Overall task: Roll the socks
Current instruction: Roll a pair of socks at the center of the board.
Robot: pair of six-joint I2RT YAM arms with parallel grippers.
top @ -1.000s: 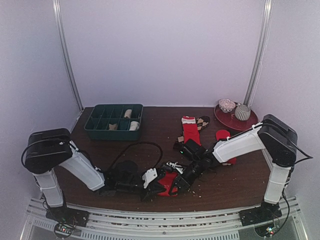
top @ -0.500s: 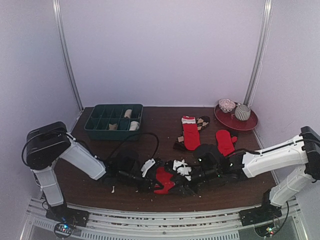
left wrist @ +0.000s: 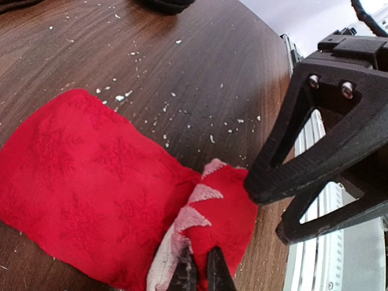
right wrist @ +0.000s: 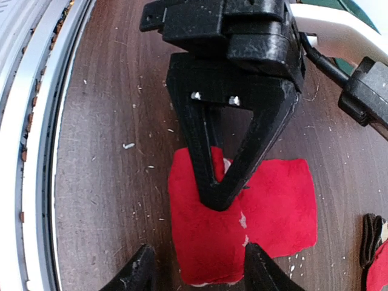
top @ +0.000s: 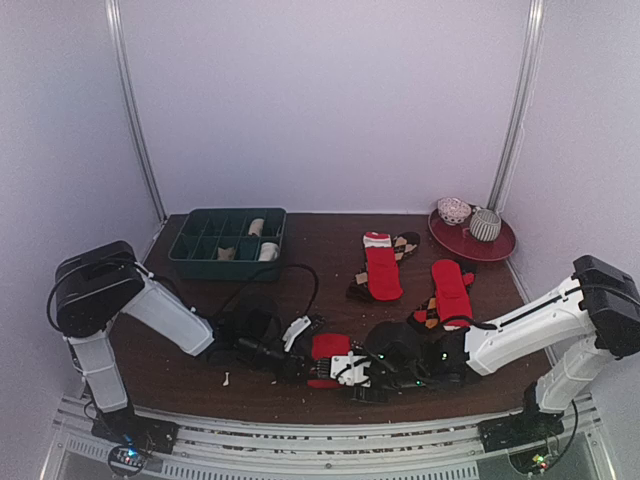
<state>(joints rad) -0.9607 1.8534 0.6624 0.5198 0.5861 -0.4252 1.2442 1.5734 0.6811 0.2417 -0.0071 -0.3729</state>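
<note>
**A:** Where is the sock being worked on?

**B:** The folded red sock (top: 328,347) lies on the desk (top: 310,250), near the front edge and about the middle, between the two arms.

**A:** How do the left jaws stand?

**B:** Narrow, pinched on the folded edge where the white cuff shows. The fingertips (left wrist: 185,274) bite into red cloth.

**A:** And the right jaws?

**B:** Parted, with one finger (right wrist: 142,273) on each side of the sock's end. They are not closed on it.

**A:** And the other socks?

**B:** Farther back, right of centre, there is a red sock with a white cuff (top: 382,270). Another red one (top: 452,288) lies to its right, and brown diamond-patterned socks lie crosswise under them. The dark green tray (top: 225,271) sits far left.
</note>
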